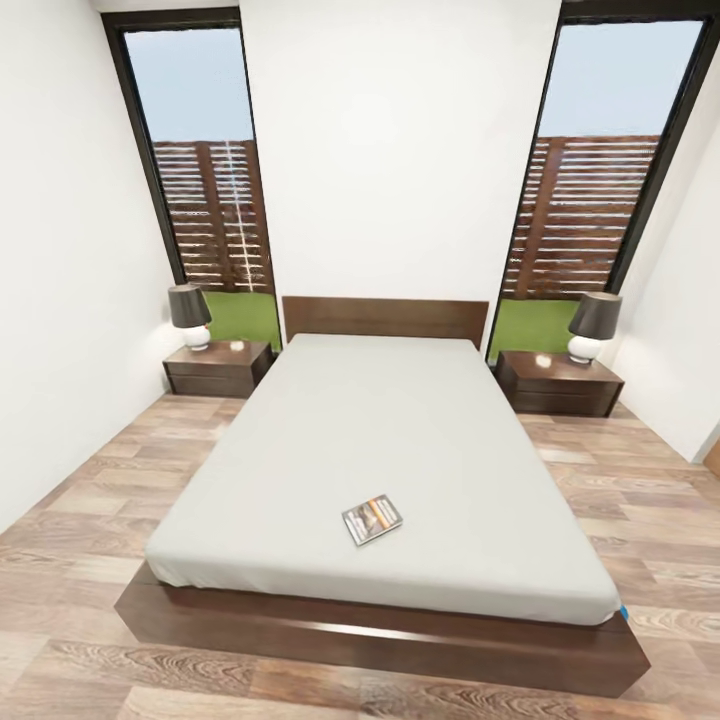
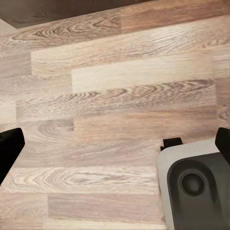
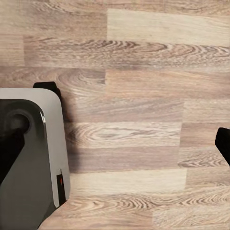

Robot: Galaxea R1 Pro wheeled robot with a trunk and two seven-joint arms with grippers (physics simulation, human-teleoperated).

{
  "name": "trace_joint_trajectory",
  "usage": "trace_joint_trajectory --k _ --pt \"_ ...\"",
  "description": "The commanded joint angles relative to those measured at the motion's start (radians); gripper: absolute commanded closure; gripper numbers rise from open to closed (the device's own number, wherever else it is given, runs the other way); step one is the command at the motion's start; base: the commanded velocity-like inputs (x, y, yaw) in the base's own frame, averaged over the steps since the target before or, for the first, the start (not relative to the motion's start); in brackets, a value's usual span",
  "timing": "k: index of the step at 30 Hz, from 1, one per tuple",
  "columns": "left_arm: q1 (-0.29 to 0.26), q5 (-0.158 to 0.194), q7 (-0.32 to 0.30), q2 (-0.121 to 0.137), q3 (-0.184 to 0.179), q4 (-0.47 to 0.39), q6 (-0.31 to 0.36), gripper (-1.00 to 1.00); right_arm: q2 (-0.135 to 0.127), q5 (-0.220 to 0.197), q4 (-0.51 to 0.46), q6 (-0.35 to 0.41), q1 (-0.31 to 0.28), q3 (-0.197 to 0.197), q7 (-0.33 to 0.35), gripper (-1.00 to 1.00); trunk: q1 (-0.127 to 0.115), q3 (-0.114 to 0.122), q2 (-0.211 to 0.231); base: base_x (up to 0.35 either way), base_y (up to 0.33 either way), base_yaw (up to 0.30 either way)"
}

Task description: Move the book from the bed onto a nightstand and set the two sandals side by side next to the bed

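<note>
Pale-grey bed (image 1: pixel 400 440) carries the book (image 1: pixel 372 520) near its foot, nightstands (image 1: pixel 218 368) flanking; both grippers' black fingertips (image 2: pixel 9 148) spread wide over floor planks (image 3: pixel 143 96)

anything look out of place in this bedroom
The book lies askew on the bare bed near its foot, and a bit of blue pokes out at the bed's front right corner. Nothing looks damaged.
</note>
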Motion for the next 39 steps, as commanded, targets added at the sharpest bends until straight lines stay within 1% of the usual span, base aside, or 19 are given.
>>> trace_joint_trajectory --k 1,9,14,17,24,39 --pt "-0.001 0.007 0.004 0.000 -0.009 0.000 -0.003 -1.00 -0.001 0.009 0.003 -0.006 -0.002 -0.009 0.002 -1.00 0.001 -0.002 -0.002 0.183 0.126 -0.001" --pt "-0.001 0.007 0.004 -0.001 -0.011 0.000 -0.003 -1.00 -0.001 0.009 0.003 -0.006 -0.002 -0.009 0.002 -1.00 0.001 -0.002 -0.002 0.123 0.067 0.000" --pt "-0.001 0.007 0.005 -0.001 -0.022 0.000 -0.003 -1.00 -0.001 0.009 0.003 -0.006 -0.002 -0.009 0.002 -1.00 0.001 -0.002 -0.002 0.131 0.003 0.000" --pt "-0.001 0.007 0.005 0.000 -0.032 0.000 -0.003 -1.00 -0.001 0.009 0.003 -0.006 -0.001 -0.009 0.002 -1.00 0.001 -0.002 -0.002 0.220 -0.001 0.000" --pt "0.000 0.007 0.005 -0.001 -0.040 0.000 -0.003 -1.00 -0.001 0.009 0.003 -0.006 -0.001 -0.009 0.002 -1.00 0.001 -0.002 -0.002 0.222 -0.001 0.000" --pt "-0.001 0.007 0.005 0.000 -0.045 0.000 -0.003 -1.00 0.000 0.009 0.003 -0.006 -0.002 -0.009 0.002 -1.00 0.001 -0.002 -0.002 0.238 0.000 0.000"
